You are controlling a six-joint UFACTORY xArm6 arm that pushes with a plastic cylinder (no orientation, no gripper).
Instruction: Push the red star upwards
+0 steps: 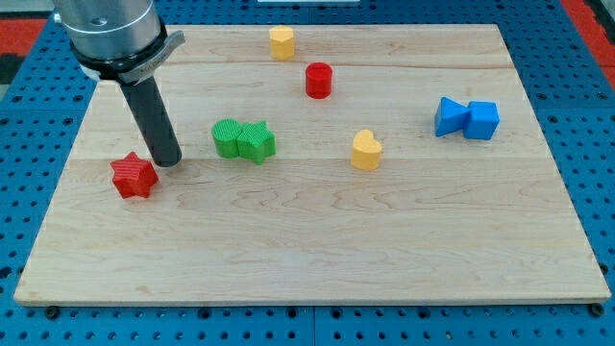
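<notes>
The red star (134, 177) lies on the wooden board (317, 250) at the view's left. My tip (167, 160) rests on the board just right of and slightly above the star, very close to its upper right point; I cannot tell if it touches. The rod rises from there toward the view's top left.
A green round block (228, 137) and a green star (256, 142) sit touching, right of my tip. A red cylinder (318, 80) and a yellow block (282, 42) are near the top. A yellow heart (365, 150) is at centre. Two blue blocks (467, 118) sit at the right.
</notes>
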